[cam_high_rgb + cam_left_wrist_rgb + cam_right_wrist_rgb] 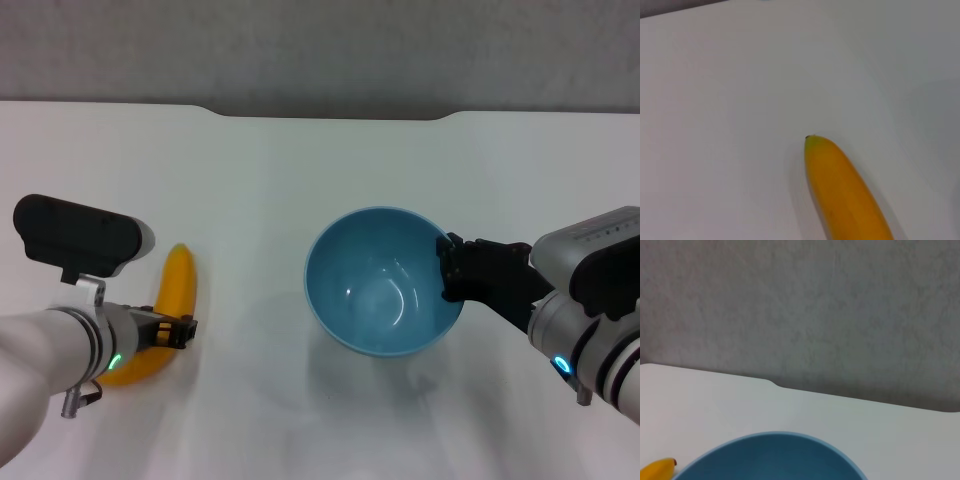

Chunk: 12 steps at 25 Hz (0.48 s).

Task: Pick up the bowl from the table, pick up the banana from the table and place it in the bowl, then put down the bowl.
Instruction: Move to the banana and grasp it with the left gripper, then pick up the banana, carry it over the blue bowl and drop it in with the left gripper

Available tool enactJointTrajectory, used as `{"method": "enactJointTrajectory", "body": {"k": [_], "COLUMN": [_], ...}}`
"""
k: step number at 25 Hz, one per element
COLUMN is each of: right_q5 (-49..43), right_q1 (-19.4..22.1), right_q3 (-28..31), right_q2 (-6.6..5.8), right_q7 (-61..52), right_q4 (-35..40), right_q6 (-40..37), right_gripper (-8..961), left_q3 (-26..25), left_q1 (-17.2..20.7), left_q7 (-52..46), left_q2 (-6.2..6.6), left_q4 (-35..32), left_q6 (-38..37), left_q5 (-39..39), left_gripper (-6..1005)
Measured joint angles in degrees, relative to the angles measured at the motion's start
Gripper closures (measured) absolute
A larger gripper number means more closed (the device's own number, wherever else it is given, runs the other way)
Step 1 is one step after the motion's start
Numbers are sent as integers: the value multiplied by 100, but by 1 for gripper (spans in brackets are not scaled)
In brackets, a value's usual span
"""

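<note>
The light-blue bowl (385, 283) hangs a little above the white table (300, 170), its shadow on the tabletop below it. My right gripper (452, 268) is shut on the bowl's right rim, and the right wrist view shows the bowl's rim (770, 452) close up. The yellow banana (168, 312) lies on the table at the left, its dark tip pointing away. My left gripper (172, 330) is at the banana's near half, right on it. In the left wrist view the banana (845, 190) stretches away over bare tabletop.
The table's far edge has a shallow notch (330, 112) against a grey wall (805, 315). White tabletop lies between the banana and the bowl and behind both.
</note>
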<state>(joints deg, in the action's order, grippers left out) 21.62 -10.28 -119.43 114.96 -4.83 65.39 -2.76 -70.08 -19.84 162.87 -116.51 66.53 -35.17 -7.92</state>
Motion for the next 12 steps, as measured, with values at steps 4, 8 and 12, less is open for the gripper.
{"method": "enactJointTrajectory", "body": {"k": [4, 8, 12], "right_q5": [0, 0, 0], "right_q1": [0, 0, 0], "right_q3": [0, 3, 11], "right_q2": [0, 0, 0], "right_q7": [0, 0, 0], "right_q4": [0, -1, -5], "right_q6": [-6, -6, -6], "right_gripper": [895, 894, 893], "left_q3": [16, 19, 20], "left_q1": [21, 30, 70], "left_q7": [0, 0, -1], "left_q2": [-14, -22, -21], "left_q4": [0, 0, 61], "left_q6": [89, 133, 178], "left_q5": [43, 45, 62], "left_gripper": [487, 487, 487]}}
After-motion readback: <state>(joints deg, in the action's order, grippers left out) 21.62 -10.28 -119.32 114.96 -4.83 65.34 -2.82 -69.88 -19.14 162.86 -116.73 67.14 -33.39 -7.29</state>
